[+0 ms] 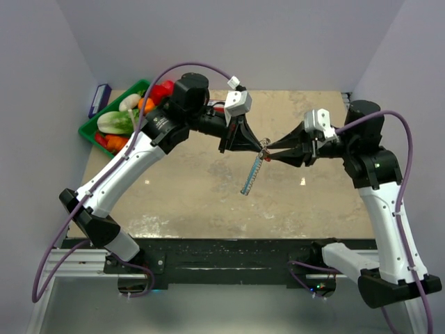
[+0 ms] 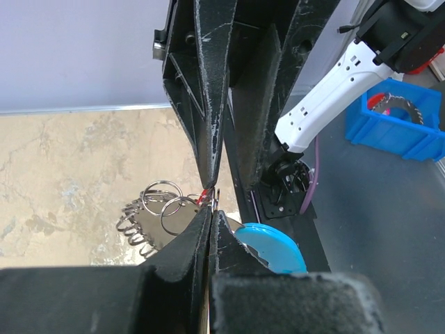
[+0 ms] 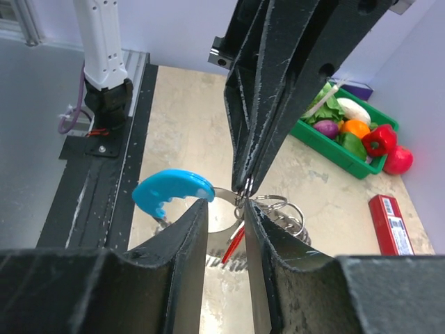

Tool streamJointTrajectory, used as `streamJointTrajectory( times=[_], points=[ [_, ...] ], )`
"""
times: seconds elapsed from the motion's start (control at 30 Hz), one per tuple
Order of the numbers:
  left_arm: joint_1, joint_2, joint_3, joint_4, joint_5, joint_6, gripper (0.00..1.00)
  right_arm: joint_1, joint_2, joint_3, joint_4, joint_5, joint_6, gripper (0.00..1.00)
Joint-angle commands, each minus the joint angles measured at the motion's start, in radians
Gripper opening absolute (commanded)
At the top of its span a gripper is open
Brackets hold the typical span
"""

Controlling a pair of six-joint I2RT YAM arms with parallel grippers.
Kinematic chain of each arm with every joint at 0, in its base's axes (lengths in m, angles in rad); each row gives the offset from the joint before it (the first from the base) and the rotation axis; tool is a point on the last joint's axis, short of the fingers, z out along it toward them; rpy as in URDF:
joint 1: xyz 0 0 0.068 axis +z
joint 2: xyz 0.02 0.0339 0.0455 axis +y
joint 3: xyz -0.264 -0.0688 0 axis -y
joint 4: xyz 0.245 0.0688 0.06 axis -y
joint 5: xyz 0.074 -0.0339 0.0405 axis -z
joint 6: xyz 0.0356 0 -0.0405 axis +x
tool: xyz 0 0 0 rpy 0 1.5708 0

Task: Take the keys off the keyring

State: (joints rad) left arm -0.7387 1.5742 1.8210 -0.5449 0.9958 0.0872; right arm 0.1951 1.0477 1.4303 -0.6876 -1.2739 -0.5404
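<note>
Only from above: room all round over the table [image 1: 208,202], green tray [image 1: 87,129] well apart at the far left corner. Left gripper [image 1: 260,147] pinched tight, right gripper [image 1: 270,152] still closing, both at the keyring [image 1: 254,172] in mid-air. Only at the wrists: blue section [image 3: 170,189], separate wire loops beneath.

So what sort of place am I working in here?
Probably a lab robot cell, not a home: plain walls box in the table, a metal rail runs along its near edge, and a green tray holds toy-looking vegetables.
</note>
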Motion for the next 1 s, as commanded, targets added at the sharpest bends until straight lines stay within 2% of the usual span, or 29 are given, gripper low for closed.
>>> streamJointTrajectory(
  times=[0.0, 0.33, 0.77, 0.83, 0.9, 0.97],
  points=[
    [0.007, -0.020, 0.008, 0.059, 0.032, -0.026, 0.00, -0.003, 0.011, -0.022, 0.129, -0.015, 0.109, 0.29],
    [0.007, -0.013, 0.020, 0.059, 0.038, -0.030, 0.00, -0.002, 0.017, -0.048, 0.175, -0.024, 0.138, 0.20],
    [0.007, 0.001, 0.012, 0.072, 0.044, -0.041, 0.00, -0.002, 0.020, -0.099, 0.306, -0.093, 0.269, 0.16],
    [0.007, 0.004, 0.009, 0.074, 0.043, -0.043, 0.00, -0.002, 0.023, -0.106, 0.347, -0.104, 0.296, 0.11],
    [0.007, 0.004, 0.009, 0.077, 0.043, -0.046, 0.00, 0.000, 0.025, -0.114, 0.362, -0.104, 0.322, 0.00],
    [0.007, 0.004, 0.009, 0.077, 0.040, -0.046, 0.00, -0.002, 0.026, -0.120, 0.369, -0.110, 0.330, 0.00]
  ],
)
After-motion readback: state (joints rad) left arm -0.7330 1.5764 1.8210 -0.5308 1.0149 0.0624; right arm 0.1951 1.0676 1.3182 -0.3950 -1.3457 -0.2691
